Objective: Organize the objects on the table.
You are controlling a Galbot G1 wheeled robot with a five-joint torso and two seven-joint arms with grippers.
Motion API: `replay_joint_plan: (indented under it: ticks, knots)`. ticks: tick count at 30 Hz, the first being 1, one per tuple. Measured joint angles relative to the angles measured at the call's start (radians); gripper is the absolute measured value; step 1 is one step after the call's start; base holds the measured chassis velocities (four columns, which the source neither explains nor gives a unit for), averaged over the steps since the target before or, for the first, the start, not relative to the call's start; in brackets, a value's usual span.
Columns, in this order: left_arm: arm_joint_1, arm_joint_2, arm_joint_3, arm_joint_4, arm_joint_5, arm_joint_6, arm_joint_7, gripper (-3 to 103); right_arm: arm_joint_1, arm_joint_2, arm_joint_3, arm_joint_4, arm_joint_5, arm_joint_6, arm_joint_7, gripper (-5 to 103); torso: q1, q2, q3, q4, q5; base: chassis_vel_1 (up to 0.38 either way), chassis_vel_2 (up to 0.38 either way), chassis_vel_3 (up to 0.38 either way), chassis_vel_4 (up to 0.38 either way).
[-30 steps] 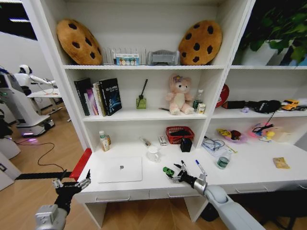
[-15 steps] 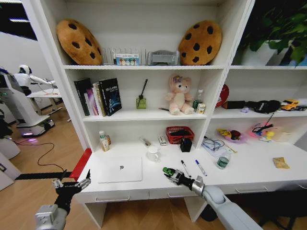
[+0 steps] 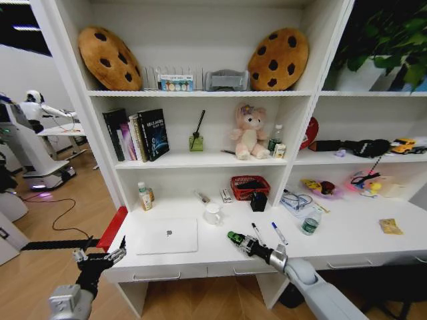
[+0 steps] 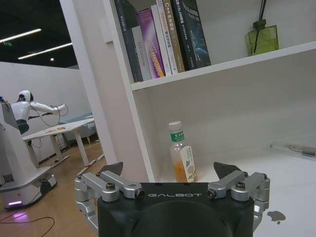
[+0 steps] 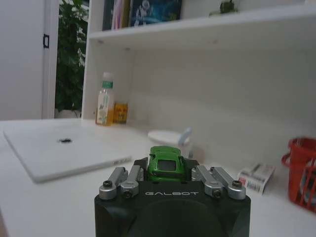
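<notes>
Head view: right tool (image 3: 235, 238) is low over the surface (image 3: 347, 243), just right of the laptop (image 3: 167, 235), fingers pinched on the tiny green toy car (image 3: 231, 236).
Right wrist view: confirms it, the green toy car (image 5: 166, 162) sits clamped between the fingers at the tool's tip, nose up over the bare surface right of the laptop (image 5: 59, 150).
Left tool: parked well off the laptop's left, below the surface edge (image 3: 99, 257); in the left wrist view its fingers (image 4: 231, 170) stand wide apart, holding nothing.
Risk one: that car is small and smooth, held only near its tail by my read; a quick swing could squirt it out onto the laptop lid.
Risk two: the white mug (image 3: 213, 213) stands just behind the laptop's right corner, so a low sweep that way could knock it.
Count on the surface: one laptop, two pens (image 3: 279, 233) right of the laptop past the tool, one clear green-label bottle (image 3: 309, 224) beyond them, one yellow snack packet (image 3: 391, 227) farthest right, one mug, one red basket (image 3: 249, 186).
</notes>
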Motion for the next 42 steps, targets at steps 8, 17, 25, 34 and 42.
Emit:
replay_joint_plan:
  ticks: [8,17,25,34,42]
  knots:
    - [0.0,0.0,0.0,0.0,0.0,0.0,0.0,100,0.339,-0.178,-0.094,0.097,0.246,-0.116,-0.036,37,0.0,0.0,0.0,-0.0002,-0.0005,0.0,0.0,0.0,0.0]
    - [0.0,0.0,0.0,0.0,0.0,0.0,0.0,100,0.885,-0.016,-0.432,-0.319,0.253,-0.112,-0.082,37,0.0,0.0,0.0,0.0009,-0.0011,0.0,0.0,0.0,0.0]
    - [0.0,0.0,0.0,0.0,0.0,0.0,0.0,100,1.093,0.182,-0.559,-0.688,0.214,-0.1,-0.097,37,0.0,0.0,0.0,-0.0001,-0.0006,0.0,0.0,0.0,0.0]
    - [0.0,0.0,0.0,0.0,0.0,0.0,0.0,100,1.123,0.277,-0.587,-0.791,0.224,-0.099,-0.064,37,0.0,0.0,0.0,0.0,-0.0004,0.0,0.0,0.0,0.0]
    - [0.0,0.0,0.0,0.0,0.0,0.0,0.0,100,1.13,0.283,-0.607,-0.819,0.237,-0.084,-0.02,37,0.0,0.0,0.0,-0.0001,-0.0003,0.0,0.0,0.0,0.0]
